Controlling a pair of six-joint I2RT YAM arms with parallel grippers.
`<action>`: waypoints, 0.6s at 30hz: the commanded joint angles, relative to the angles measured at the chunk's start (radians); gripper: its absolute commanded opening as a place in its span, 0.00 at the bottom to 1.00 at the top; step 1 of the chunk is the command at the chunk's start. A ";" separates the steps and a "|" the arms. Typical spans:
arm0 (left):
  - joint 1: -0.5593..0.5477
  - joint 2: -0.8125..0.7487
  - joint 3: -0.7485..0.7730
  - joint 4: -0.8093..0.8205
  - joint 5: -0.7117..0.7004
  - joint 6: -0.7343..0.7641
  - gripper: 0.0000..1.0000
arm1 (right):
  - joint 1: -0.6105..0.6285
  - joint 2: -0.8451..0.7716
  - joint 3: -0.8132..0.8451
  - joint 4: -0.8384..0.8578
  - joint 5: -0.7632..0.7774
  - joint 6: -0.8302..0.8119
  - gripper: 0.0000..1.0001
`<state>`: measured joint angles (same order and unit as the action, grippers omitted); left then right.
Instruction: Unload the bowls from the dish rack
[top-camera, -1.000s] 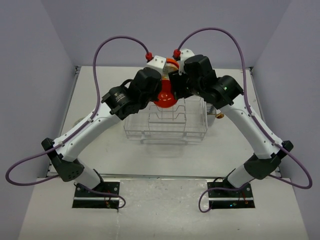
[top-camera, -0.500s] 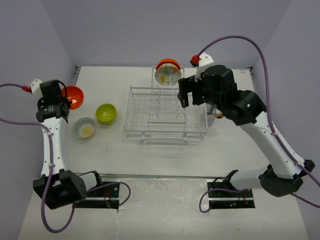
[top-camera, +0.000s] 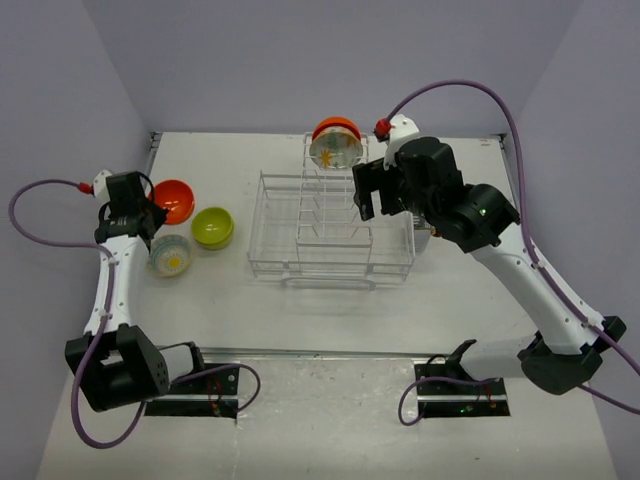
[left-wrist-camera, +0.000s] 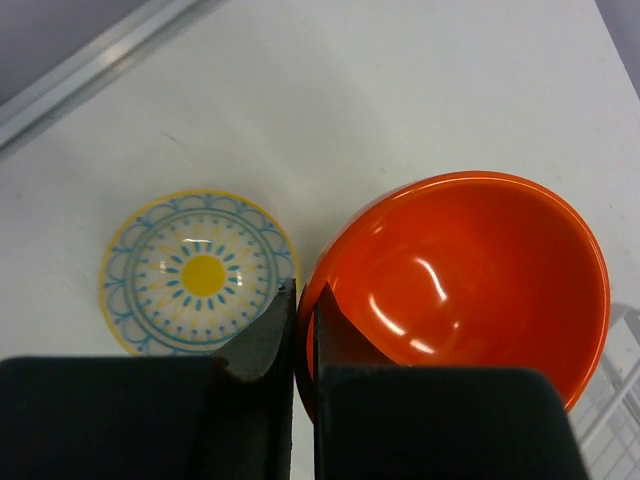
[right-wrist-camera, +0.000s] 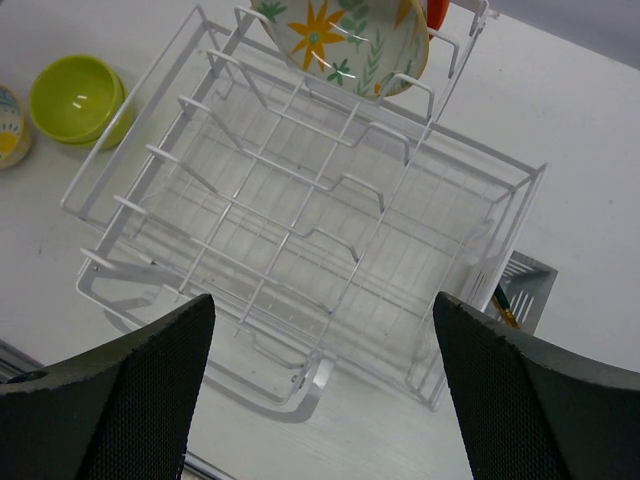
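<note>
Two to go: pinching glossy orange-red bowl (left-wrist-camera: 470, 280) by its rim in closed left gripper (left-wrist-camera: 300, 300); hovering wide-open right gripper (right-wrist-camera: 322, 300) over white wire dish rack (top-camera: 330, 270), aiming next for racked cream flower-patterned bowl (right-wrist-camera: 345, 45).

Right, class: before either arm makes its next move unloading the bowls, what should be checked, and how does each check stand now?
1. Right jaws open above the white wire dish rack: ok.
2. Cream flower-patterned bowl on edge in the rack's slots, reachable from above: ok.
3. Orange-red bowl behind it out of the rack: not ok.
4. Left jaws let go of the glossy orange bowl: not ok, shut on its rim.
5. That orange bowl resting on the white table: not ok, still held above it.
6. Lime-green bowl and blue-and-yellow patterned bowl set down clear of the rack: ok.
</note>
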<state>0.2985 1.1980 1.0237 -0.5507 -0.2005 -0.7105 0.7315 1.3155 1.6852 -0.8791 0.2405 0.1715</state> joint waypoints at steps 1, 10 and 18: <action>-0.117 0.028 0.032 0.095 0.003 0.019 0.00 | -0.004 -0.001 -0.016 0.061 -0.020 -0.001 0.90; -0.265 -0.227 -0.126 0.020 -0.020 -0.009 0.00 | -0.009 -0.021 -0.051 0.063 -0.026 -0.010 0.91; -0.268 -0.348 -0.292 -0.087 -0.053 0.017 0.00 | -0.009 -0.033 -0.082 0.094 -0.046 -0.007 0.91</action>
<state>0.0315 0.8452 0.7723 -0.6025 -0.2268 -0.7029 0.7254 1.3128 1.6073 -0.8352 0.2104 0.1715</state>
